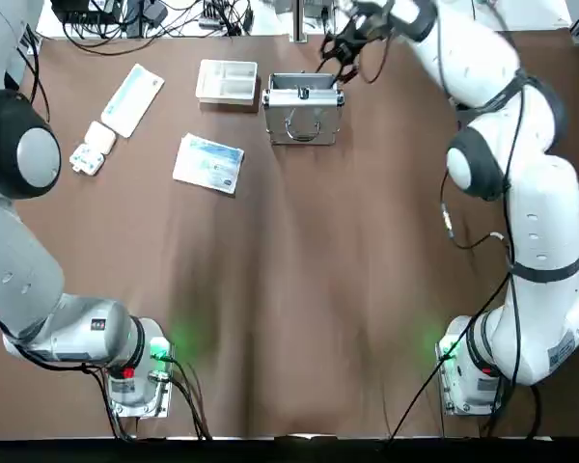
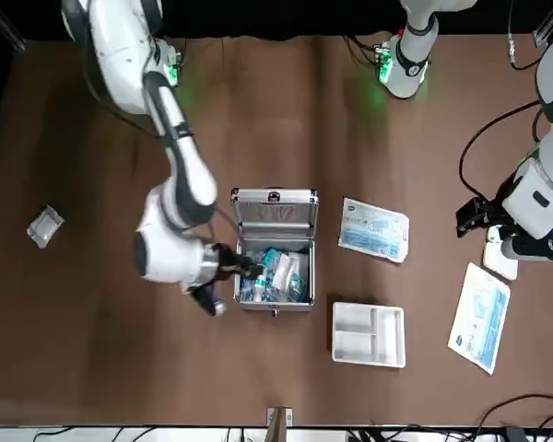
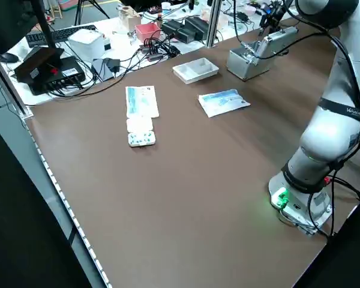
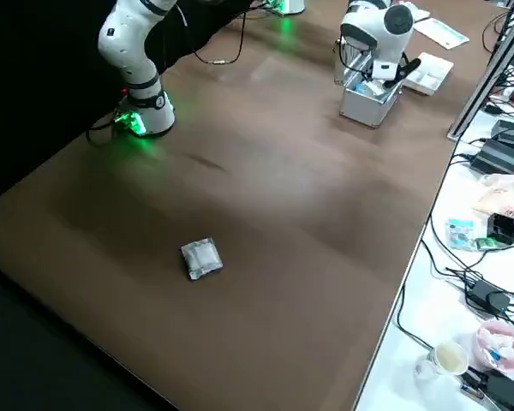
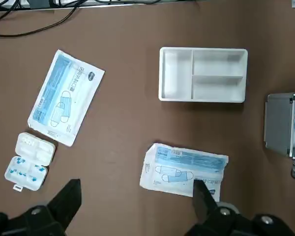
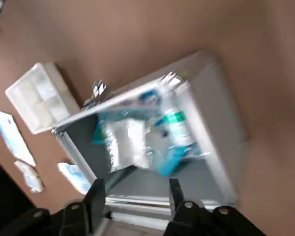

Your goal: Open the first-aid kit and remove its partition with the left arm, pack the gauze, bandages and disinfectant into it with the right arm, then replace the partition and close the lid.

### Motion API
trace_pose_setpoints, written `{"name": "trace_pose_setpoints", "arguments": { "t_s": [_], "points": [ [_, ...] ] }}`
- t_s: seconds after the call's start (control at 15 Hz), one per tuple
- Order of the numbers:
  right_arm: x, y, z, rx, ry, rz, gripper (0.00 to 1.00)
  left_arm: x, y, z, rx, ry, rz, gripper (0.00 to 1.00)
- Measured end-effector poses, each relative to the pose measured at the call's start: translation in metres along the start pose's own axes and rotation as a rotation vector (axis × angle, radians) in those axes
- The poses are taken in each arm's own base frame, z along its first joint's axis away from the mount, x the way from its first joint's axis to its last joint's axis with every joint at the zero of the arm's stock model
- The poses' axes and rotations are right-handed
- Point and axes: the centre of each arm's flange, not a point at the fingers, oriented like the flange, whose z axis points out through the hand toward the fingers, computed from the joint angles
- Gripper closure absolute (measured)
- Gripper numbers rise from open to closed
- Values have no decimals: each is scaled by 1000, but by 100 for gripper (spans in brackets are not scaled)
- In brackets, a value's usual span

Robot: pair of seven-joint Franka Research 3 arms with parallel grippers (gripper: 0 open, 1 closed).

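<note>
From my station I see the first-aid kit (image 2: 275,250) standing open on the brown counter (image 1: 299,280), its lid (image 2: 275,210) raised upright at the edge nearer the robot's bases. Inside the kit lie clear and blue packets, and the disinfectant (image 6: 179,127), a small white bottle with a green label, lies among them. The right gripper (image 2: 249,268) hovers at the kit's open side, its tips just over the rim; in its wrist view I read the jaws as parted and holding nothing, with the kit's contents showing between the fingers (image 6: 96,196). The partition (image 1: 228,81) sits empty on the counter just beside the kit, on the robot's left of it. A printed white-blue packet (image 1: 208,163) lies near the kit, on the same side as the partition and closer to the bases. Farther from the kit that way rest a longer packet (image 1: 132,98) and a small pill box (image 1: 93,149). The left gripper (image 5: 137,196) hangs above these, well apart from the kit, jaws wide and empty. A small clear wrapped packet (image 2: 45,226) lies alone, well apart from the kit on the robot's right.
</note>
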Motion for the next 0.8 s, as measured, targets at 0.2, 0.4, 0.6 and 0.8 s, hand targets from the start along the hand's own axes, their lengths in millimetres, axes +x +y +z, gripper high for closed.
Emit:
{"name": "trace_pose_setpoints", "arguments": {
  "t_s": [0.2, 0.4, 0.6, 0.8],
  "points": [
    [32, 38, -78, -94, 40, -75, 39, 0, 0, 0, 0, 0, 0, 0],
    [84, 146, -162, -234, -29, -150, 39, 0, -1, 0, 0, 0, -2, 0],
    [124, 253, -222, -329, -38, -170, 39, 0, -1, 0, 0, 0, -2, 0],
    [143, 337, -261, -423, -60, -224, 39, 0, -1, 0, 0, 0, -2, 0]
  ]
}}
